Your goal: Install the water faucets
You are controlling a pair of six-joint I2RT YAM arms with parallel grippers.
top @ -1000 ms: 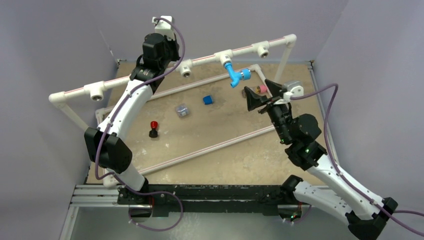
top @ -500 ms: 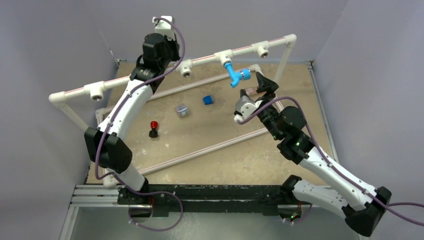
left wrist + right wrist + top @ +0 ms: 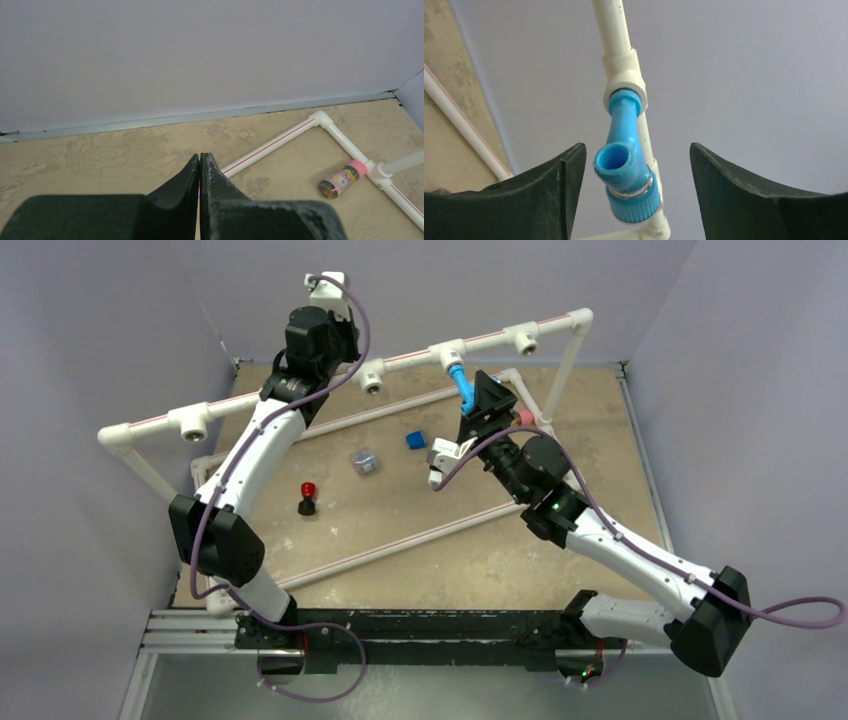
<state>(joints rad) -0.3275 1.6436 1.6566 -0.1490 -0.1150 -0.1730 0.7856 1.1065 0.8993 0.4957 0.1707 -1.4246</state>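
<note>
A light-blue water faucet [image 3: 460, 386] hangs from a tee fitting [image 3: 450, 355] on the raised white pipe rail. In the right wrist view the faucet [image 3: 624, 150] is screwed into the tee [image 3: 624, 82], with its spout opening and ribbed knob towards the camera. My right gripper [image 3: 638, 146] is open, one finger on each side of the faucet, not touching it. In the top view the right gripper [image 3: 488, 400] covers the faucet's lower end. My left gripper [image 3: 200, 157] is shut and empty, held high near the back wall.
The rail has other open tees [image 3: 190, 420], [image 3: 372, 380], [image 3: 525, 338]. On the table lie a dark-blue cube [image 3: 415, 439], a small clear part [image 3: 365, 460], a red-capped black part [image 3: 307, 497], a pink-capped cylinder [image 3: 341, 179] and floor-level white pipes [image 3: 420, 538].
My right arm has swung left and back, bringing its open gripper from beside the pink-capped cylinder to around the hanging faucet. The left arm has not moved.
</note>
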